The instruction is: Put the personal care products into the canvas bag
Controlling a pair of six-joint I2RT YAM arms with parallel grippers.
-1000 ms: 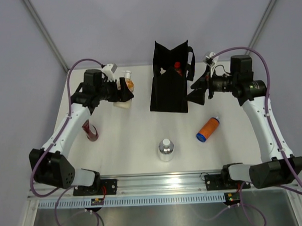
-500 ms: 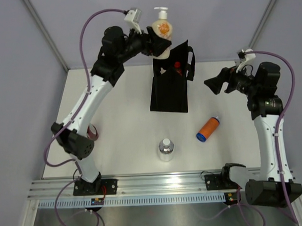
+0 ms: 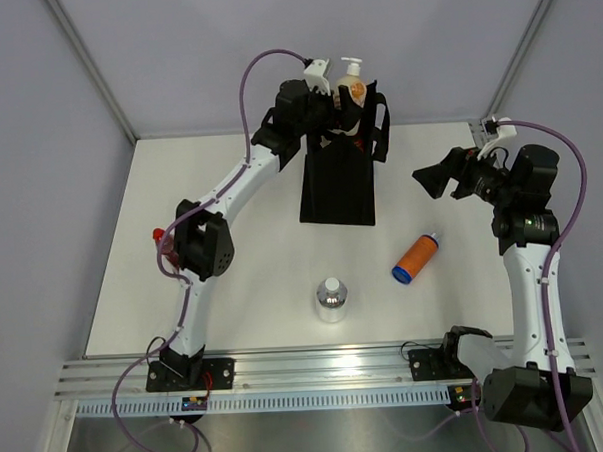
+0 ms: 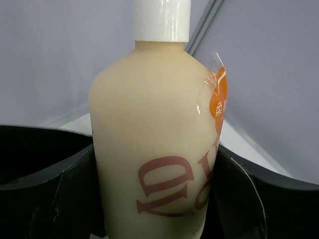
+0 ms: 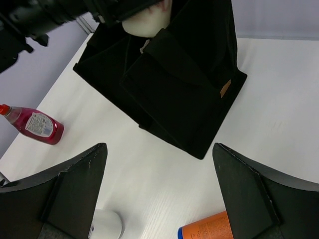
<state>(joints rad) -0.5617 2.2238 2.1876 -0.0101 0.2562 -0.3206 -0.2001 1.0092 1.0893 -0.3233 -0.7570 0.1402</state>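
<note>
Left gripper [image 3: 343, 112]: jaws part-way apart, clamped on both flanks of cream pump bottle [image 4: 154, 139], which is upright with its pump at the top. Bottle sits at mouth of canvas bag [image 3: 337, 184], at 12 o'clock end of table [image 3: 234, 279]; depth inside bag cannot be told. Right gripper [image 3: 427, 177]: jaws spread wide, nothing between them, at 3 o'clock of bag and apart from it. Orange bottle [image 3: 415, 258] lies on its side at 4 o'clock of bag. Clear white-capped bottle [image 3: 331, 298] stands at 6 o'clock. Red bottle [image 5: 35, 124] stands at 8 o'clock, mostly hidden behind left arm [image 3: 197, 246] in top view
</note>
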